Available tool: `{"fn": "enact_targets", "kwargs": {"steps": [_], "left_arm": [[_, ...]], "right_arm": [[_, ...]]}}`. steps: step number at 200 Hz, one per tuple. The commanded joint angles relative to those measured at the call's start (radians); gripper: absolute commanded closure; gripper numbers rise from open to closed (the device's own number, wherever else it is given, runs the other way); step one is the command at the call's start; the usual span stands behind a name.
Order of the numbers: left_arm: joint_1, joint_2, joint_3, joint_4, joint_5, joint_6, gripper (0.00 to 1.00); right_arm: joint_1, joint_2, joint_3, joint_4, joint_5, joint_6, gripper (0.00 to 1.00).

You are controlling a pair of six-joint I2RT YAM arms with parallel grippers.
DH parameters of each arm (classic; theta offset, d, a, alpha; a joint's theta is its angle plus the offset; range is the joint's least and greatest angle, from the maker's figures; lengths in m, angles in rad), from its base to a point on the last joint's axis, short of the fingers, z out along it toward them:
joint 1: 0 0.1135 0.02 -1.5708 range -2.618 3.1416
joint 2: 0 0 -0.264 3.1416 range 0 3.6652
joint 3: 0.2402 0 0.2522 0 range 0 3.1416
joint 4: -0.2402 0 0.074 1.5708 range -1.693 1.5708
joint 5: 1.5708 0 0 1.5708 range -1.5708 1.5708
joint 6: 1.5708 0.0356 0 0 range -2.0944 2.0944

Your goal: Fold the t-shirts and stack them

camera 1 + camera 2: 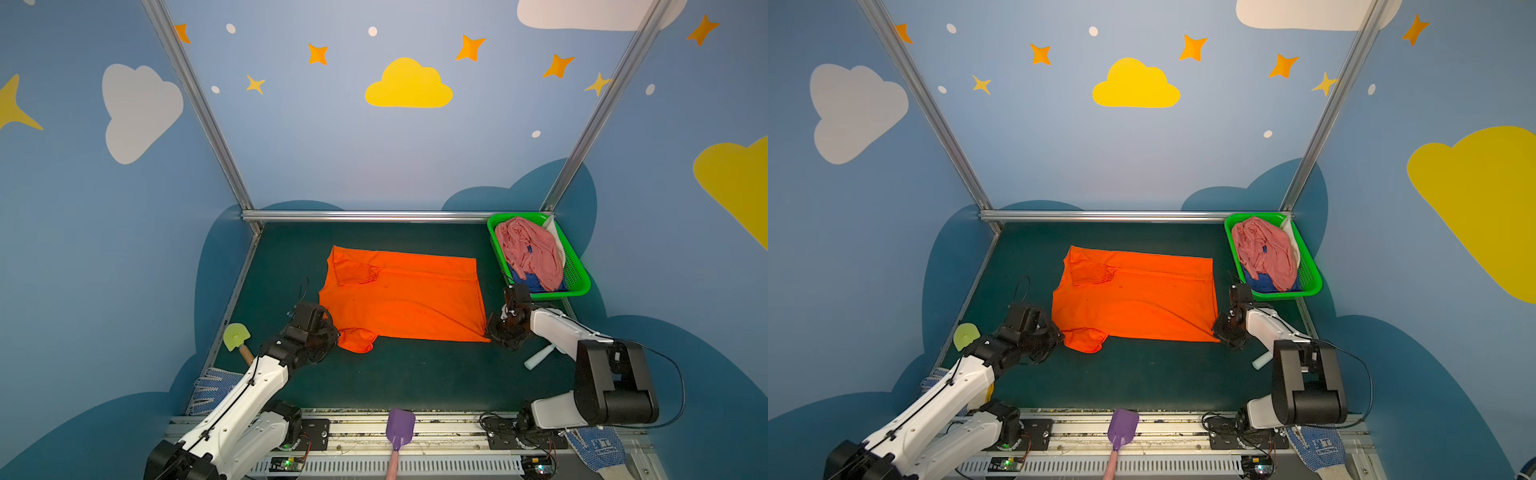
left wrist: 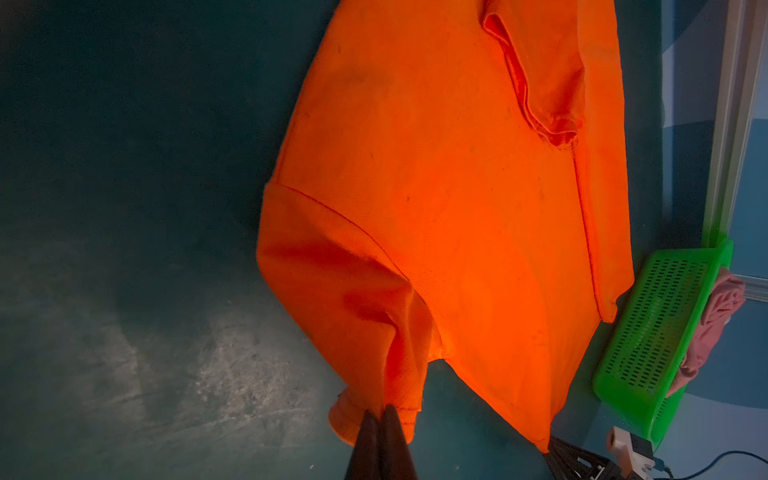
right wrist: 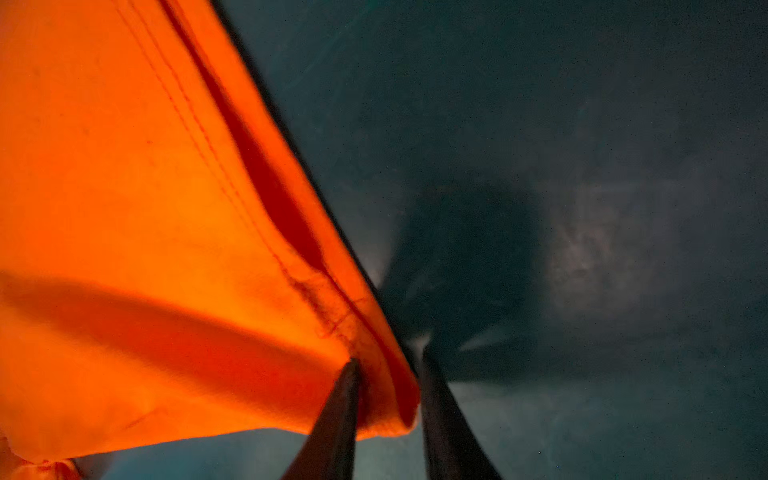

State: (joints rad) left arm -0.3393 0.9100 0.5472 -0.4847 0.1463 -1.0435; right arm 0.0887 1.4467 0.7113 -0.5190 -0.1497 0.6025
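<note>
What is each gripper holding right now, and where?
Left gripper pinches the orange shirt by its sleeve hem. Right gripper straddles the bottom hem corner, fingers apart.

Top views evenly bright, edges bowed — wrist views dim, right one blurred.

Partly hidden
The dark blue t-shirt mostly buried under pink t-shirt; purple scoop handle cut off below.

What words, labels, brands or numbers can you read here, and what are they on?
No text reads clearly.
Blue-dotted work glove: a dark printed logo with small letters beneath, too blurred to read.
Orange t-shirt and green basket: no print visible.
</note>
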Motion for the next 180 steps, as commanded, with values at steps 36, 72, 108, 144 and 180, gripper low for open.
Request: {"fn": "enact_targets", "kwargs": {"steps": [36, 72, 108, 144, 180], "left_arm": [[0.02, -0.028, 0.009, -0.013, -0.01, 0.026, 0.95], [0.047, -0.02, 0.058, -0.014, -0.013, 0.048, 0.95], [0.077, 0.055, 0.145, -0.011, 0.018, 0.086, 0.95], [0.086, 0.125, 0.188, 0.024, 0.044, 0.103, 0.95], [0.12, 0.178, 0.237, 0.051, 0.04, 0.136, 0.95]], "right_arm": [[0.002, 0.013, -0.002, -0.018, 0.0, -0.002, 1.0], [0.0, 0.035, 0.03, -0.037, -0.003, -0.018, 1.0], [0.0, 0.038, 0.06, -0.051, -0.004, -0.019, 1.0], [-0.001, 0.056, 0.098, -0.054, -0.003, -0.018, 1.0], [-0.001, 0.08, 0.151, -0.072, 0.0, -0.032, 1.0]]}}
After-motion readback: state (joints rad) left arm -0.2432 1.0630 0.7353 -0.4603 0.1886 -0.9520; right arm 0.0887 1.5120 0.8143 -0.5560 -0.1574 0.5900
